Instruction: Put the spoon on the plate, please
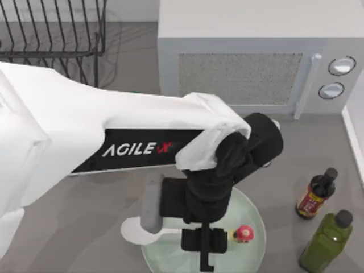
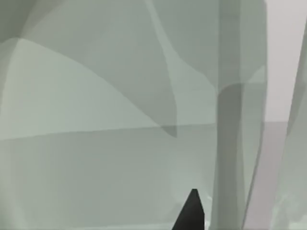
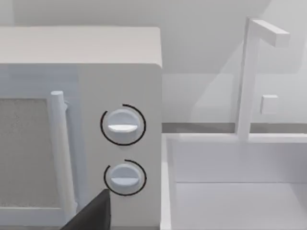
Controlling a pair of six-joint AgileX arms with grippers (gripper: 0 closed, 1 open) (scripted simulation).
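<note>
your left arm reaches across the table (image 1: 85, 205) from the top view's left, and its tool (image 1: 203, 250) hangs low over the pale green plate (image 1: 256, 219) near the front edge; you cannot tell whether it is released or clenched. the white spoon (image 1: 134, 230) lies at the plate's left rim, its bowl on the table and the rest running in toward the tool, while a small red-and-pink mushroom-like thing (image 1: 243, 233) sits on the plate just beside the tool. your right wrist view faces the microwave (image 3: 81, 96) and its two dials, with a white sink (image 3: 230, 187) beside it.
</note>
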